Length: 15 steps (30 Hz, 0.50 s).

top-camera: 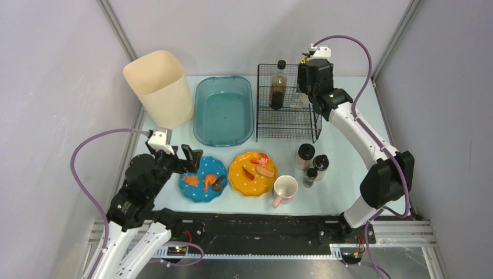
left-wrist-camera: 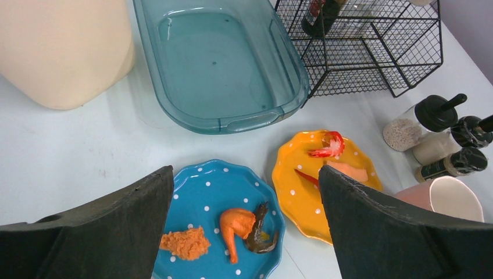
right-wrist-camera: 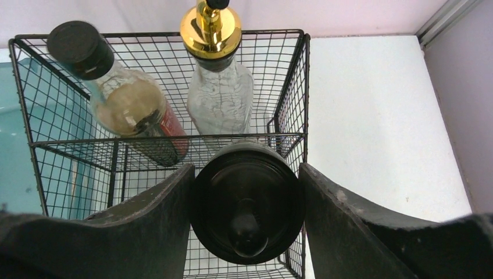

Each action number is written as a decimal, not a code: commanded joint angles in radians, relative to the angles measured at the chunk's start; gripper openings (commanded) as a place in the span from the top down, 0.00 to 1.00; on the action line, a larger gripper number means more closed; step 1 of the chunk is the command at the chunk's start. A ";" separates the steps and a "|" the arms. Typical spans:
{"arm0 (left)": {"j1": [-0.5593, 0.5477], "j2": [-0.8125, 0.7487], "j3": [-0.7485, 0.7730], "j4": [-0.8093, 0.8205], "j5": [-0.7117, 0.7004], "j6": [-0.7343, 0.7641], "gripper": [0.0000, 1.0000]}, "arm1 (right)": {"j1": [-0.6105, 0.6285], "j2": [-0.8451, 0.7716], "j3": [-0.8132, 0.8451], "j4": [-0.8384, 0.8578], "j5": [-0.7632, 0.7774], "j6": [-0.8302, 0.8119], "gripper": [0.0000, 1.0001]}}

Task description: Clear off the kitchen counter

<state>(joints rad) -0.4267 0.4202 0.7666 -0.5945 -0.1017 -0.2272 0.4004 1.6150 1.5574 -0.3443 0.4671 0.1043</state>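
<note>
Counter (top-camera: 340, 186), we see left end effector (left-wrist-camera: 245, 172) wide open and empty above blue plate (left-wrist-camera: 209, 192), right end effector (right-wrist-camera: 246, 185) clamping jar (right-wrist-camera: 249, 218) at rack (right-wrist-camera: 289, 99).

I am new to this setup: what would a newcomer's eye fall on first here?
The bright blue plate and orange plate, both carrying food scraps, stand out near the front of the counter. At the back right, the right end effector grips a black-capped jar over the wire rack, which holds two bottles.

blue plate (top-camera: 210, 167) — white dots | orange plate (top-camera: 256, 187) — white dots | teal basin (top-camera: 224, 110) | cream bin (top-camera: 168, 102)
</note>
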 commanded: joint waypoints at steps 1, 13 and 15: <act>0.007 0.014 0.000 0.012 -0.006 0.013 0.02 | -0.016 0.015 -0.002 0.115 0.022 0.018 1.00; 0.009 0.017 0.002 0.013 0.000 0.014 0.02 | -0.017 0.059 -0.110 0.171 -0.006 0.076 1.00; 0.009 0.016 0.001 0.012 -0.001 0.013 0.02 | -0.016 0.067 -0.121 0.173 -0.009 0.082 1.00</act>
<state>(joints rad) -0.4267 0.4290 0.7666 -0.5945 -0.1013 -0.2272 0.3813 1.6810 1.4498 -0.2424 0.4629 0.1478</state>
